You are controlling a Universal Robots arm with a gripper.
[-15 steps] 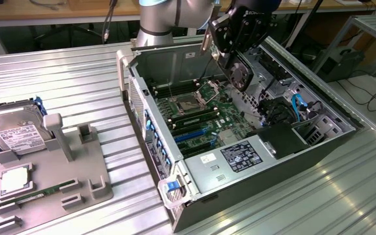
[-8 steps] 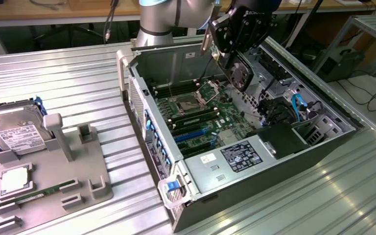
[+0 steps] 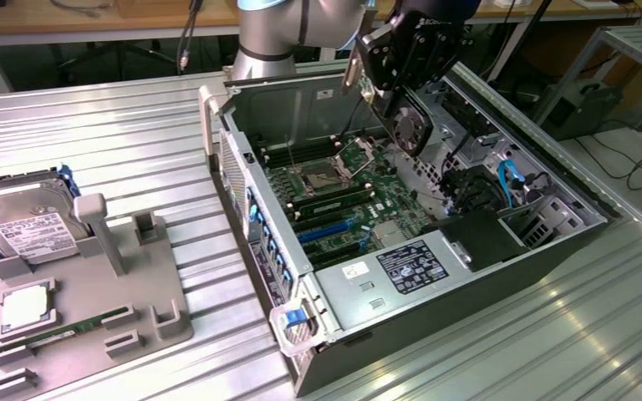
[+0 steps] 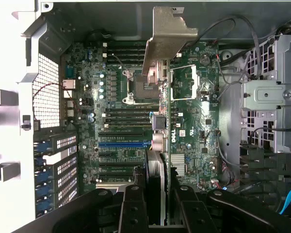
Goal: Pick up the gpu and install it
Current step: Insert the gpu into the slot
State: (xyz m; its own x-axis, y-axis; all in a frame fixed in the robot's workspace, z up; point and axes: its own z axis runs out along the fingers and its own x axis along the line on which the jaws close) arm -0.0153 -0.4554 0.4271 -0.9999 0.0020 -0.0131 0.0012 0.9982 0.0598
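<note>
My gripper [image 3: 401, 79] is shut on the gpu [image 3: 408, 124], which hangs above the open computer case [image 3: 333, 317]. The card's black round fan faces the exterior camera, and its silver end bracket [image 3: 354, 71] points toward the case's rear wall. In the wrist view the gpu [image 4: 156, 160] is edge-on, thin and dark, between the black fingers [image 4: 133, 208] of my gripper [image 4: 157, 206]. Its bracket [image 4: 167, 41] reaches out over the motherboard [image 4: 194, 126]. The blue slot [image 4: 119, 144] on the board lies beside the card's edge.
A grey fixture tray [image 3: 131, 284] sits on the ribbed metal table at the exterior view's left. It carries a silver hard drive [image 3: 20, 221], a processor chip [image 3: 28, 305] and a green memory stick [image 3: 70, 327]. Cables and drive cages [image 3: 522, 192] fill the case's right end.
</note>
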